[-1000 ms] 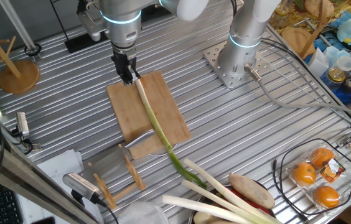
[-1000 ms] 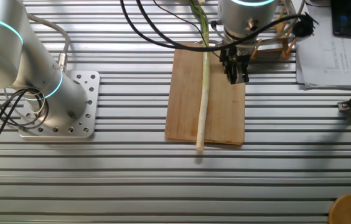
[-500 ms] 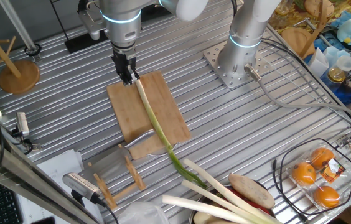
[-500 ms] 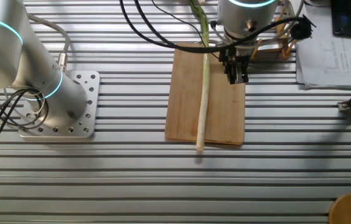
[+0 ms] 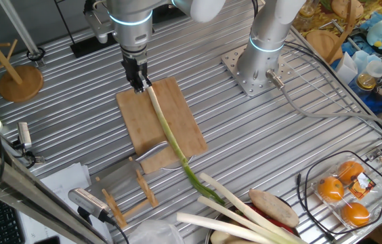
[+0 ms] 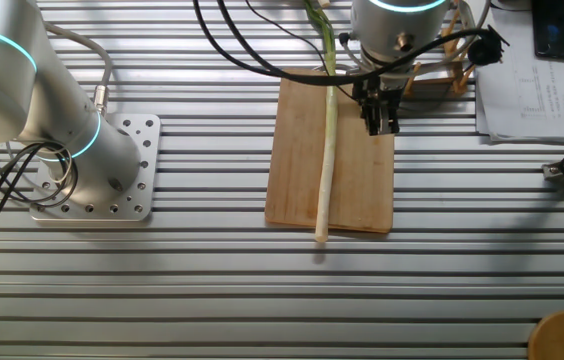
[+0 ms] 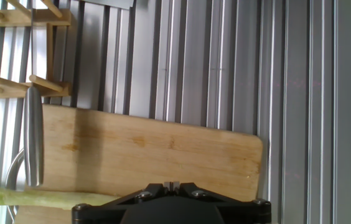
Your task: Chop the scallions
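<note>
Scallions are represented by a few stalks at a bowl and one long stalk, laid lengthwise down the middle of the wooden cutting board, its pale end just past one short edge and its dark green tip trailing off the opposite edge onto the ribbed worktop. No cut pieces are seen, so the chopping is judged not yet begun.

The pincer hangs over the board beside the stalk, apart from it in the other fixed view; nothing is seen between its dark fingers, and they are drawn together.

A metal-handled knife is seen lying at the board's edge near a wooden rack; in the hand view its handle lies across the board's end, just above the stalk.

For the step in hand, the knife would probably have to be taken up first. A firm, square grasp on the handle is advised, since smooth round metal may twist under load. The blade should be brought down across the stalk, not along it, starting from one end and working inward. As the stalk is thin and lies loose, it may roll or slide under the blade; straight downward presses over the board's wood are to be preferred to sawing strokes.
</note>
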Action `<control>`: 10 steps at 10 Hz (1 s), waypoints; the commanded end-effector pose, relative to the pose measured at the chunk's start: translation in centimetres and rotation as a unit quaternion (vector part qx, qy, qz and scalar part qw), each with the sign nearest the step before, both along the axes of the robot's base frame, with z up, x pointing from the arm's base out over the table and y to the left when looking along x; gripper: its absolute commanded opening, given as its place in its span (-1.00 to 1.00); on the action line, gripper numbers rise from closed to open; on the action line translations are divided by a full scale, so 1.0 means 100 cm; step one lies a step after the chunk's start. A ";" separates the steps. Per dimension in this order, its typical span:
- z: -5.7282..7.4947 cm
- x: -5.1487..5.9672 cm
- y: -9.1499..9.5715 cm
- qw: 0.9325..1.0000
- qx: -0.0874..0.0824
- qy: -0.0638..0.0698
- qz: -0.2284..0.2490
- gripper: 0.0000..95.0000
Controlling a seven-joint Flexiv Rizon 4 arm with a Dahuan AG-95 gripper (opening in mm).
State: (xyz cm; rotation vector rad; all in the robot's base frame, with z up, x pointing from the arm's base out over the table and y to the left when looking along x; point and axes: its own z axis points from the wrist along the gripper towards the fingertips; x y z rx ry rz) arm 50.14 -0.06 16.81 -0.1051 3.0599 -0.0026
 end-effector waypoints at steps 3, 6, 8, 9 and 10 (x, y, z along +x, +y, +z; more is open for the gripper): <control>0.001 0.000 0.000 1.000 0.000 0.001 0.000 -1.00; 0.001 0.000 0.000 1.000 0.000 0.000 -0.001 -1.00; 0.001 0.000 0.000 1.000 -0.001 -0.001 -0.001 -1.00; 0.001 0.000 0.000 1.000 0.000 -0.001 0.003 -1.00; 0.001 0.000 0.000 1.000 0.000 0.000 0.004 -1.00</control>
